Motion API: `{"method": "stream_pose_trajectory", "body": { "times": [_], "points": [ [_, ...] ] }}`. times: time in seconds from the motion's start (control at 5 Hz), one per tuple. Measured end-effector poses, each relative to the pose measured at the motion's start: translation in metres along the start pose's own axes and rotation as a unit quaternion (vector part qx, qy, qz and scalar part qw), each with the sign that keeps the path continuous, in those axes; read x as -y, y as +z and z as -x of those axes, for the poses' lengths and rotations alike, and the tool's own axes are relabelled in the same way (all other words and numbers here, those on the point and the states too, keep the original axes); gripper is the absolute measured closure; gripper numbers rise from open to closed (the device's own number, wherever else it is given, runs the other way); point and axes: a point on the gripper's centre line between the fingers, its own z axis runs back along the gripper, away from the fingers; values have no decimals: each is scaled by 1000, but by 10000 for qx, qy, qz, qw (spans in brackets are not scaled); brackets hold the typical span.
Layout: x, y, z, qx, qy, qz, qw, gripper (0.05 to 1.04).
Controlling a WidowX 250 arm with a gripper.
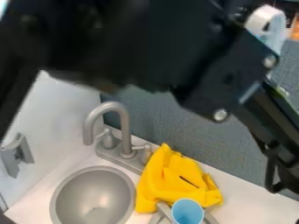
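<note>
The black arm spans the upper part of the view, and its gripper end [283,166] hangs at the right edge, above the counter and to the right of a yellow cloth [175,179]. That cloth lies crumpled beside the sink faucet [123,127]. A light blue cup [187,211] stands at the bottom edge, in front of the cloth, on or beside grey bars. Left of the cloth is the round grey sink [93,197]. Nothing can be made out in the gripper.
A white counter [257,205] runs along a grey-blue partition [192,127]. On the white side wall at the left is a grey bracket [17,154]. A roll of white tape [266,22] shows at the upper right behind the arm.
</note>
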Motion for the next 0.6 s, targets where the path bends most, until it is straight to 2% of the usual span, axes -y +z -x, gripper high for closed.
{"method": "stream_pose_trajectory", "body": {
  "times": [0.2,0.4,0.6],
  "points": [
    [3,-13,-6,16,-242,43,9997,83],
    [8,-26,-9,-31,-421,187,9989,83],
    [9,-33,-14,-49,-416,166,9990,83]
  ]
}}
